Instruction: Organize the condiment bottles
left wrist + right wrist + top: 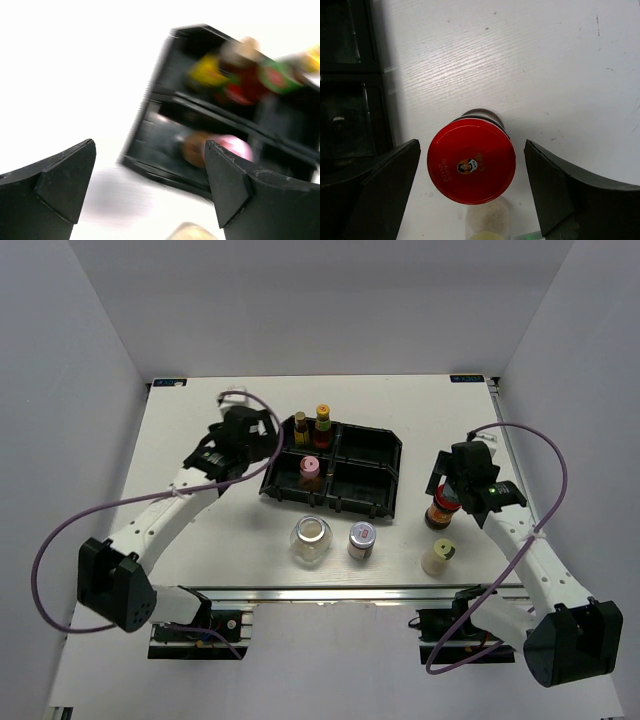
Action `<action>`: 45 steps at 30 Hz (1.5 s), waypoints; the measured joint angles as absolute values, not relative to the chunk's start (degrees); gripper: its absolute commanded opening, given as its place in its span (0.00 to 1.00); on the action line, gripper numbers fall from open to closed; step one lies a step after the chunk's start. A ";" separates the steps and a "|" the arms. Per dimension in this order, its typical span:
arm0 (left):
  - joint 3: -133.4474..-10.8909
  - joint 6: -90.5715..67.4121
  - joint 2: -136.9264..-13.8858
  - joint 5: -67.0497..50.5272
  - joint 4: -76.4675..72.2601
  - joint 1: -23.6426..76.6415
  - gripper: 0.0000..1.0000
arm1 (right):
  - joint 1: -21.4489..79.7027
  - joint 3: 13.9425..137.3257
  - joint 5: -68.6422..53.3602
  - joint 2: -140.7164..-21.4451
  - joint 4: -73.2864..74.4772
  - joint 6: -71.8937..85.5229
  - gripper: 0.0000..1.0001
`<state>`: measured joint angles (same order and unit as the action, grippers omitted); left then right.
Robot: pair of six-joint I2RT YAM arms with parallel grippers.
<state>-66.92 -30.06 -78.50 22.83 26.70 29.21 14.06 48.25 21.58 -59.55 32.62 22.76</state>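
Two arms, same build.
- left arm: white link shells, black joint housings, big black left base block
- right arm: same white and black, right base block also black
- left purple cable runs outside arm in wide loop – right purple cable likewise
- left end effector, right end effector: matte black wedge-shaped fingers, inner faces flat, edges little scuffed

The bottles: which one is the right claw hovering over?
The red-lidded jar, standing right of the black tray. The open right claw straddles it from above; no other bottle has a claw around it.
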 measured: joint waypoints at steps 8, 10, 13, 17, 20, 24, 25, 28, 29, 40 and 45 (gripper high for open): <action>-57.54 -31.40 -72.12 21.82 24.18 21.34 0.98 | 14.44 48.23 21.50 -61.98 34.35 24.27 0.71; -56.60 -31.51 -71.70 21.47 23.79 20.78 0.98 | 14.50 48.25 21.69 -62.26 34.37 24.84 0.62; -55.81 -31.53 -71.70 20.78 23.00 20.12 0.98 | 14.55 48.25 21.89 -62.30 34.37 25.23 0.41; -55.05 -31.46 -71.70 20.10 22.06 19.44 0.98 | 14.66 48.49 22.04 -62.35 34.68 25.52 0.19; -54.72 -31.29 -71.70 19.90 21.82 19.05 0.98 | 14.66 49.63 21.67 -62.89 36.45 25.45 0.07; -54.65 -30.83 -71.70 19.59 21.69 18.83 0.98 | 14.87 53.43 20.51 -64.29 39.57 24.32 0.00; -54.52 -30.68 -71.68 19.51 21.52 18.83 0.98 | 15.05 54.92 20.14 -64.69 40.16 23.77 0.00; -53.84 -30.41 -71.35 19.49 21.06 18.83 0.98 | 16.10 60.71 18.85 -66.46 40.49 22.24 0.00; -53.54 -30.24 -71.09 19.49 20.93 18.83 0.98 | 16.53 62.59 18.46 -67.20 40.18 21.91 0.00; -52.69 -29.61 -68.88 19.44 20.01 18.81 0.98 | 26.59 86.32 18.06 -86.06 35.59 17.12 0.00; -51.92 -29.39 -68.88 19.11 19.68 18.81 0.98 | 28.71 93.43 18.06 -95.64 34.15 16.03 0.00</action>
<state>-51.92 -29.39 -68.88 19.11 19.68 18.81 28.71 93.43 18.06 -95.64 34.15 16.03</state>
